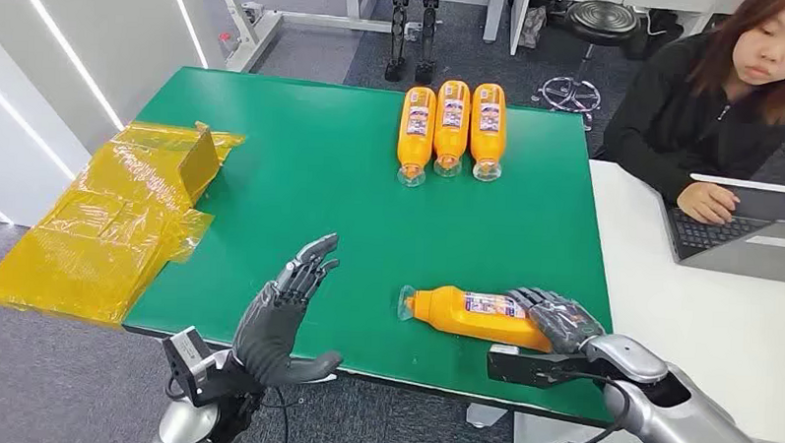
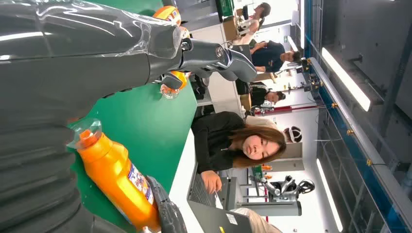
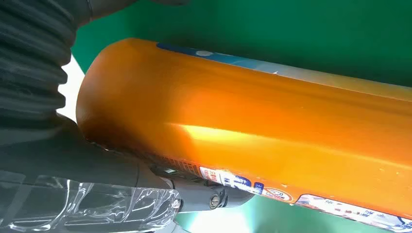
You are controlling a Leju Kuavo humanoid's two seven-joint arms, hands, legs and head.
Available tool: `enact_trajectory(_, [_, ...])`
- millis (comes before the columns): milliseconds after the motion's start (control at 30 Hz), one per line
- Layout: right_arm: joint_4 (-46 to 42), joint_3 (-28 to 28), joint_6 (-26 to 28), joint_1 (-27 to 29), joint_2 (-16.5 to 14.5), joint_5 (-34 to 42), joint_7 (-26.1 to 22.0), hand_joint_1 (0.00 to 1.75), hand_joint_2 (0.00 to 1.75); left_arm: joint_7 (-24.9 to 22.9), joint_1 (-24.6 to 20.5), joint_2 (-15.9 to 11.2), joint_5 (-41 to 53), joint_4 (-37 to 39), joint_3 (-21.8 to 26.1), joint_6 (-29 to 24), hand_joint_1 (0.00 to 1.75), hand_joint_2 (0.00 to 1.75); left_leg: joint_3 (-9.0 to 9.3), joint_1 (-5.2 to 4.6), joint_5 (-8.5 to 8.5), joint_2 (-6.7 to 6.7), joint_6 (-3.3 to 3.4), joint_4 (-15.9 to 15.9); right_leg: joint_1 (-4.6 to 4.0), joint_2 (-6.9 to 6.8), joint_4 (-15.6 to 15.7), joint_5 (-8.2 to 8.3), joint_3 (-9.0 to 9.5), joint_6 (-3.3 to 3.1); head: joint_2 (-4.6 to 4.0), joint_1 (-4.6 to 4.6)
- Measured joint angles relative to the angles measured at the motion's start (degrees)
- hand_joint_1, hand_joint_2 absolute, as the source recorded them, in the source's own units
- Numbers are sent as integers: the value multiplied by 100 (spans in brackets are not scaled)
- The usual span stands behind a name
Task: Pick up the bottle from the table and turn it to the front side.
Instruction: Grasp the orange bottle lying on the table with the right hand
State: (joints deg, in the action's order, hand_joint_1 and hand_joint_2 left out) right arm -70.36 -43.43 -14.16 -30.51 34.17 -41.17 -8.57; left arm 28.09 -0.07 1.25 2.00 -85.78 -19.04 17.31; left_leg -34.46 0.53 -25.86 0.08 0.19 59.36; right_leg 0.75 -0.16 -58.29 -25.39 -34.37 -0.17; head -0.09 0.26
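Head view has the right hand (image 1: 553,321) wrapped round the base of the orange bottle (image 1: 469,314) lying on the green tabletop (image 1: 301,189) — left hand (image 1: 287,316) beside it spread, holding nothing — a base-end grip could let it slip when turned.

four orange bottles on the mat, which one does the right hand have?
The lone orange bottle at the near edge of the green mat, cap pointing left. The right hand grips its base; the three other bottles lie side by side at the far edge.
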Motion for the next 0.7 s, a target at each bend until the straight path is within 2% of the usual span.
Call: enact_trajectory(700, [-332,60,62,135,74,-135,186,175,175,-79,32,20,61,-158,2,-13,0,175,0,0,0,-1,0,0,0,-1,0,0,0,0,0,0])
